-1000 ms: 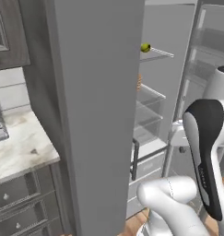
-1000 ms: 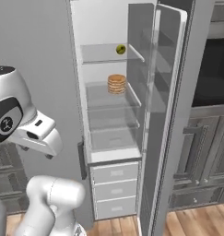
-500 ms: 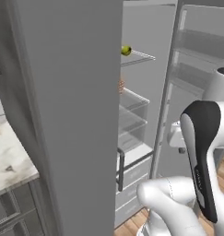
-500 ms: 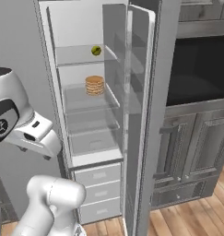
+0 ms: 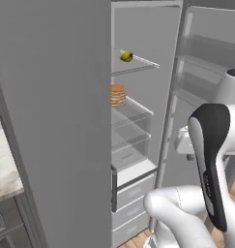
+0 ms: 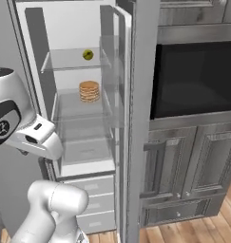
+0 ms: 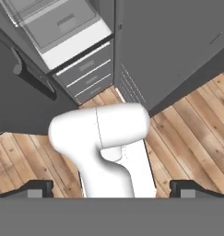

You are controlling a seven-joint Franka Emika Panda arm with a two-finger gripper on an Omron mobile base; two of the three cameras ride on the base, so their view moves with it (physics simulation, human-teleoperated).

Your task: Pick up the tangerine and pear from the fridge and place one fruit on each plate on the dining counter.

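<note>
Fridge (image 6: 69,28) is open, door swung wide, and the arm is tucked low in front of it, well short of the shelves. The gripper (image 7: 111,188) points down at the wood floor (image 7: 196,133), jaws spread as wide as they go, nothing between them.

The pear (image 6: 88,54) sits on the top glass shelf (image 5: 138,65), right of its middle and about halfway back as the right base view has it; the left base view puts it well back from the shelf's front lip. Below it, a pancake stack (image 6: 89,91) on the 2nd shelf, near that shelf's middle. The tangerine I cannot find in these views; it may be hidden by the door (image 5: 51,121) or a shelf.

Now the risks. That pear is small and rounded, so a reach that clips it could roll it off the glass and down past the pancakes. The arm has to rise a long way from here, and the open door on 1 side and the closed door on the other leave a narrow slot; a wide elbow swing could strike either. A hunt for the unseen tangerine could also mean grabbing the wrong round thing.
</note>
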